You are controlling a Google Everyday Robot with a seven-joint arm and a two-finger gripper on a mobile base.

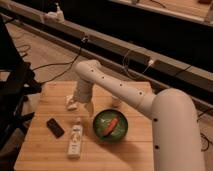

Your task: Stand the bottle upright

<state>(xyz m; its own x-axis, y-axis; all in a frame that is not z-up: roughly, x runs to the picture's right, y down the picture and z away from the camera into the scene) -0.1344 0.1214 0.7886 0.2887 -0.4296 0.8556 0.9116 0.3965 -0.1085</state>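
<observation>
One small, slim, pale plastic bottle with a white cap and a light label (75,140) lies flat on the light wooden slatted table (130,155), cap end pointing away from the near edge. It sits between a flat black rectangular object (55,127) and a round green bowl holding something orange-red (110,125). The white arm's gripper (90,108) hangs low over the table, between a small white rectangular block (71,104) and the bowl. It is near the bottle's cap end but apart from it, and its jaws are spread.

The step in hand looks like the approach, with nothing grasped yet. The next move likely calls for lowering onto the bottle near its cap, gripping across its narrow width, then tipping it onto its base clear of the bowl.
</observation>
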